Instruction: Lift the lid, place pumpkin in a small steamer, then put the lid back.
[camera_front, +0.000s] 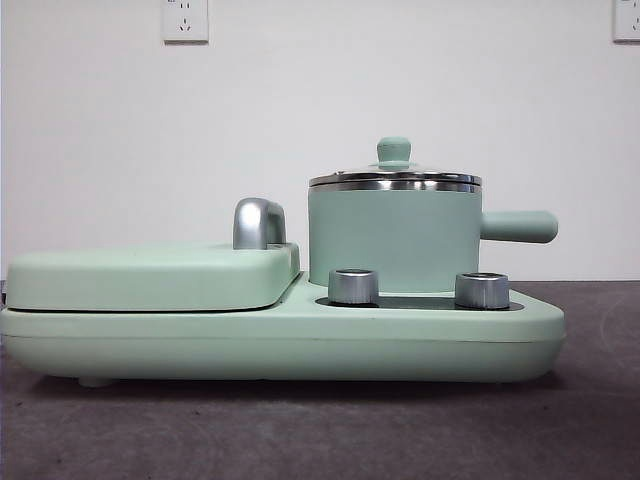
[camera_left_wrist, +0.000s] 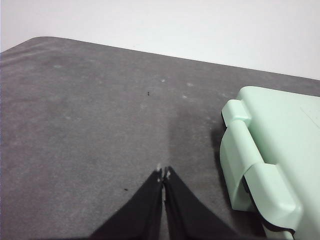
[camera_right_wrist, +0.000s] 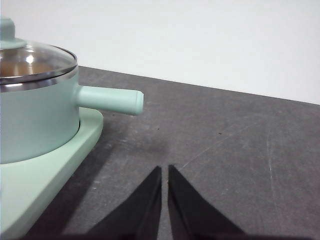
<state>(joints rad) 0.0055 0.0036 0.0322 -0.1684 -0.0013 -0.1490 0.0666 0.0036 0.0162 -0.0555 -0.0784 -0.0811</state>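
The small steamer (camera_front: 390, 240) stands on the right side of the mint-green base, its straight handle (camera_front: 520, 226) pointing right. The lid (camera_front: 395, 179) sits flat on its steel rim, knob up. In the right wrist view the steamer (camera_right_wrist: 35, 120) and the lid (camera_right_wrist: 35, 60) are close by, and an orange-brown tint shows through the glass. The pumpkin itself is hidden. My right gripper (camera_right_wrist: 164, 169) hovers shut over bare table beside the steamer's handle (camera_right_wrist: 112, 100). My left gripper (camera_left_wrist: 163, 174) is shut over the dark table, beside the cooker's hinged end (camera_left_wrist: 265, 150). No gripper shows in the front view.
A flat mint-green hinged cover (camera_front: 150, 275) with a chrome handle (camera_front: 258, 222) fills the base's left half. Two steel knobs (camera_front: 353, 286) (camera_front: 481, 290) stand in front of the steamer. Dark grey table (camera_right_wrist: 240, 150) extends to the right of the base (camera_front: 280, 345). A white wall stands behind.
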